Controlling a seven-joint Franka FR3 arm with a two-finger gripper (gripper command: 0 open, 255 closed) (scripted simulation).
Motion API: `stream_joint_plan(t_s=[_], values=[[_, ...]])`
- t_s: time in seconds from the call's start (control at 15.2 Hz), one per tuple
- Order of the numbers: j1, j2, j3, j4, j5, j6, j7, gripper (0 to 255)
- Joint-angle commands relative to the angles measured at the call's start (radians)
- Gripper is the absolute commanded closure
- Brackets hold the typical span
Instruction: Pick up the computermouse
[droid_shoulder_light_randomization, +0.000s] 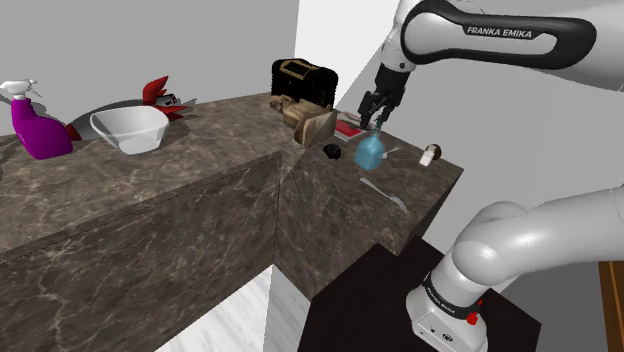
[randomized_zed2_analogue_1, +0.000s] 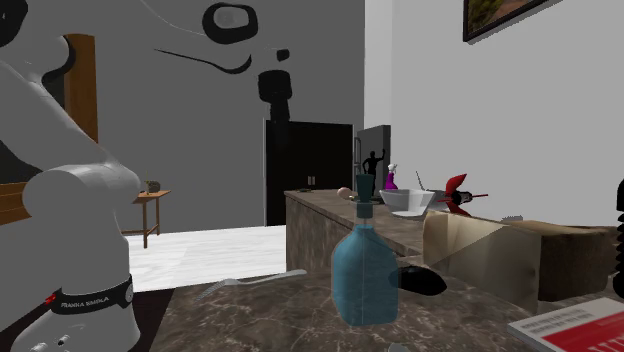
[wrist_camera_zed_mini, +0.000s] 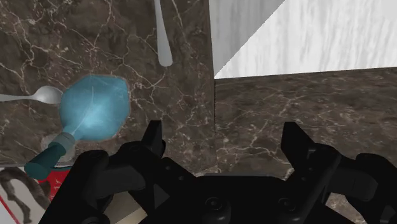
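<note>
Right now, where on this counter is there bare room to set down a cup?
The widest bare stretch of counter runs along its front edge, beside the white bowl and purple spray bottle. Crowded: the end under the gripper, where the blue bottle, black mouse and fork sit close.

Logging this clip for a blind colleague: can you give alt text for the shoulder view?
The black gripper hangs open above a blue bottle on a dark marble counter; the black computer mouse lies beside the bottle, untouched. A white bowl and purple spray bottle stand farther along.
</note>
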Motion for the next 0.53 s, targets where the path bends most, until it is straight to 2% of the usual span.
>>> stream_joint_plan(t_s=[0.0,0.46], values=[[-0.013,0.071,-0.004,0.010,-0.006,0.054,0.020,0],[-0.052,0.326,-0.017,0.100,-0.025,0.187,0.092,0]])
